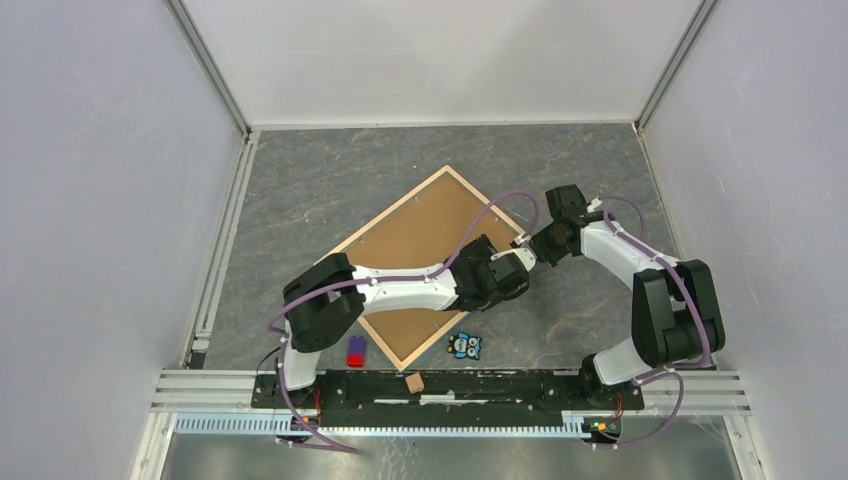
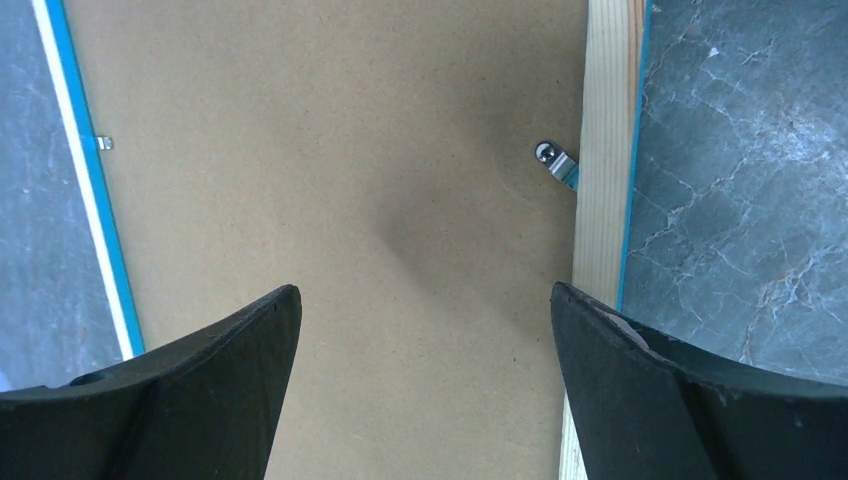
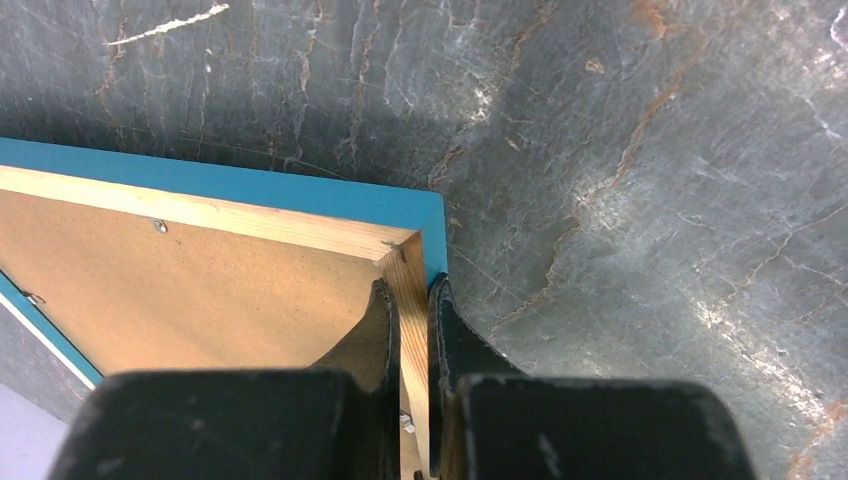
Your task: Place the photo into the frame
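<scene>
While frame [image 3: 300, 196] lies face-down | right gripper [image 3: 412, 290] pinches its rim (corner) | left gripper [image 2: 422, 300] spread

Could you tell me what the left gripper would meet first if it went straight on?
Probably the brown backing board inside the frame: the open left gripper points straight at it, gap unclear.

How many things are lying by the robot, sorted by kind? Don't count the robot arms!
frame: 1
brown backing board: 1
little blocks: 2 (red-and-purple block, tan block)
owl figure: 1
Total: 5
</scene>
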Tool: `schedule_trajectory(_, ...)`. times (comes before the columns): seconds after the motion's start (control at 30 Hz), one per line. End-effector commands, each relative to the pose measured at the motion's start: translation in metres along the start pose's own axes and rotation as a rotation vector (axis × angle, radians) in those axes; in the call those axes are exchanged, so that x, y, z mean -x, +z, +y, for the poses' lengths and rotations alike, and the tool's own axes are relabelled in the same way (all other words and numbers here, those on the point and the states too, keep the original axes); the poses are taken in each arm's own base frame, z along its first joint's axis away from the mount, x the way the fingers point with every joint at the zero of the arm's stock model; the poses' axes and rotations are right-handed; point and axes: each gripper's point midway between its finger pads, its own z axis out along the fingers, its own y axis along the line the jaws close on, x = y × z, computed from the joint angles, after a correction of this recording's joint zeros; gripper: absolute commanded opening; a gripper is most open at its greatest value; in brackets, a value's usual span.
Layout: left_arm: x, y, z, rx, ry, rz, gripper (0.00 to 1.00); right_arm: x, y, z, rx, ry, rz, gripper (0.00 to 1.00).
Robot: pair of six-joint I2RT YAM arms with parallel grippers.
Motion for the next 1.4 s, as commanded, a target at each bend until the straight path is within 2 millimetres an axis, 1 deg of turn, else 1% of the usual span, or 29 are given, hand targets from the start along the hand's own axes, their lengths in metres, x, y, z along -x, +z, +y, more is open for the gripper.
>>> schedule_trajectory(0.0, 0.015, -0.001, -0.022, 0.005, 0.065, -0.027, 1.0, 0.023, -0.035, 0.069, 0.233, 0.177, -0.022, 0.0)
schedule_trajectory(0.1, 0.018, 0.001, -0.027, 0.021, 0.083, -0.017, 1.0, 0.026, -0.04, 0.076, 0.252, 0.208, -0.025, 0.0)
schedule_trajectory(0.17, 0.021, -0.002, -0.029, 0.006, 0.076, -0.033, 1.0, 0.029, -0.043, 0.08, 0.263, 0.222, -0.028, 0.0)
schedule_trajectory(0.23, 0.026, -0.01, -0.027, -0.008, 0.057, -0.053, 1.0, 0.032, -0.046, 0.085, 0.278, 0.223, -0.035, 0.0)
schedule_trajectory(0.27, 0.026, -0.014, -0.022, 0.001, 0.053, -0.052, 1.0, 0.033, -0.046, 0.086, 0.28, 0.218, -0.036, 0.0)
schedule_trajectory(0.37, 0.03, -0.027, 0.004, 0.054, 0.026, -0.064, 1.0, 0.034, -0.041, 0.085, 0.272, 0.206, -0.039, 0.0)
schedule_trajectory(0.4, 0.031, -0.032, 0.013, 0.047, 0.009, -0.066, 1.0, 0.034, -0.039, 0.084, 0.273, 0.205, -0.04, 0.0)
schedule_trajectory(0.43, 0.031, -0.036, 0.019, 0.028, -0.004, -0.063, 1.0, 0.034, -0.036, 0.083, 0.271, 0.204, -0.04, 0.0)
schedule_trajectory(0.5, 0.037, -0.046, 0.032, -0.045, -0.09, -0.077, 1.0, 0.029, -0.031, 0.083, 0.279, 0.201, -0.013, 0.0)
schedule_trajectory(0.57, 0.046, -0.058, 0.034, -0.177, -0.156, -0.113, 1.0, 0.027, -0.025, 0.081, 0.275, 0.202, -0.006, 0.0)
schedule_trajectory(0.63, 0.055, -0.067, 0.035, -0.244, -0.202, -0.151, 1.0, 0.025, -0.021, 0.081, 0.273, 0.209, 0.005, 0.0)
schedule_trajectory(0.7, 0.06, -0.072, 0.028, -0.292, -0.207, -0.169, 1.0, 0.021, -0.019, 0.082, 0.28, 0.231, 0.03, 0.0)
schedule_trajectory(0.73, 0.059, -0.069, 0.024, -0.303, -0.21, -0.167, 1.0, 0.019, -0.019, 0.083, 0.285, 0.244, 0.044, 0.0)
schedule_trajectory(0.8, 0.055, -0.056, 0.02, -0.284, -0.21, -0.153, 1.0, 0.016, -0.021, 0.088, 0.302, 0.257, 0.07, 0.0)
schedule_trajectory(0.9, 0.043, -0.028, 0.024, -0.176, -0.182, -0.108, 1.0, 0.018, -0.027, 0.092, 0.293, 0.265, 0.076, 0.0)
schedule_trajectory(1.03, 0.03, 0.005, 0.038, 0.002, -0.119, -0.06, 1.0, 0.023, -0.038, 0.095, 0.304, 0.295, 0.059, 0.0)
schedule_trajectory(1.1, 0.026, 0.016, 0.051, 0.112, -0.083, -0.035, 1.0, 0.027, -0.043, 0.097, 0.31, 0.3, 0.045, 0.0)
schedule_trajectory(1.17, 0.026, 0.022, 0.069, 0.24, -0.058, -0.03, 0.99, 0.028, -0.048, 0.1, 0.321, 0.304, 0.045, 0.0)
schedule_trajectory(1.23, 0.029, 0.023, 0.081, 0.326, -0.044, -0.038, 0.98, 0.027, -0.052, 0.101, 0.328, 0.308, 0.052, 0.0)
schedule_trajectory(1.3, 0.032, 0.023, 0.088, 0.383, -0.037, -0.052, 0.96, 0.027, -0.055, 0.099, 0.324, 0.312, 0.044, 0.0)
schedule_trajectory(1.37, 0.032, 0.024, 0.092, 0.43, -0.015, -0.048, 0.91, 0.028, -0.059, 0.096, 0.325, 0.323, 0.037, 0.0)
